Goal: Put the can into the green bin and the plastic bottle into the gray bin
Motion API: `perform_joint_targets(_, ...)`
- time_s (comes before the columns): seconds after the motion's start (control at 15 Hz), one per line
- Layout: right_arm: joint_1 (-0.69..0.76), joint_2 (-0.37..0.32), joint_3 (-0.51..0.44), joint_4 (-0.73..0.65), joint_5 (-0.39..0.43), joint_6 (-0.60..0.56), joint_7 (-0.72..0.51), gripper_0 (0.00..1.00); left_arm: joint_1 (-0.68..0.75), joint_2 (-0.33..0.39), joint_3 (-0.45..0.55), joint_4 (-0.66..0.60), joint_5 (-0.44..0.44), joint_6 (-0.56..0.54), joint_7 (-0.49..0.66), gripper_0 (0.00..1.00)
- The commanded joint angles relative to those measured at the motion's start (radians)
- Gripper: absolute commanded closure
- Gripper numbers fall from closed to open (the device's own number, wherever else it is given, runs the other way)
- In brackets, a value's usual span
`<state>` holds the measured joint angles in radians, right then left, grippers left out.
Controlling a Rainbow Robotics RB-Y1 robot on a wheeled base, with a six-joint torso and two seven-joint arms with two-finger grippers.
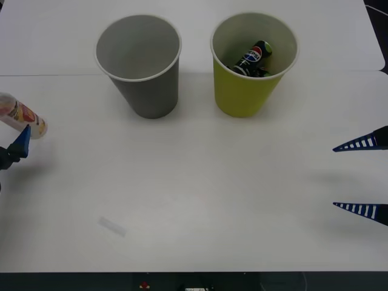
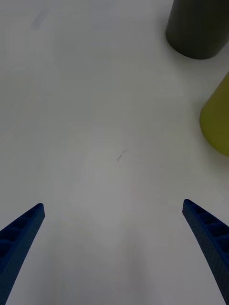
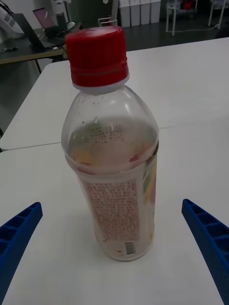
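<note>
The black can [image 1: 253,59] lies inside the green bin [image 1: 242,91] at the back right. Left of it stands the gray bin [image 1: 145,91], nothing showing inside. The plastic bottle [image 1: 21,115], clear with a red cap, stands upright at the table's far left edge. My left gripper [image 1: 18,147] is open around the bottle [image 3: 112,157], with its fingers [image 3: 19,228] wide on either side and clear of it. My right gripper [image 1: 334,177] hangs open and holds nothing over the table's right side. From the right wrist, the gray bin [image 2: 198,28] and the green bin [image 2: 217,119] are farther off.
A small pale strip [image 1: 112,226] lies on the white table [image 1: 200,182] near its front edge. A seam [image 1: 60,75] crosses the table behind the bins. Beyond the bottle, a desk with a laptop [image 3: 45,19] stands in the room.
</note>
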<state>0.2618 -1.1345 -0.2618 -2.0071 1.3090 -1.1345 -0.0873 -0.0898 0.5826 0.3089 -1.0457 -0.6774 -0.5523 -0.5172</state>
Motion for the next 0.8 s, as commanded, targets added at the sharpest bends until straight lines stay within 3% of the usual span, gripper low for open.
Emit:
perform_joint_targets(0.07,0.0,0.0,0.0,0.0,0.0,0.0,0.0,0.0,-0.064,0.002,0.004,0.072,-0.01,0.0,-0.011,0.0)
perform_joint_targets(0.4,0.0,0.0,0.0,0.0,0.0,0.0,0.0,0.0,-0.215,0.0,0.033,0.25,-0.083,-0.029,-0.029,0.0)
perform_joint_targets(0.8,0.0,0.0,0.0,0.0,0.0,0.0,0.0,0.0,-0.249,0.0,0.013,0.262,-0.111,0.017,-0.027,0.0)
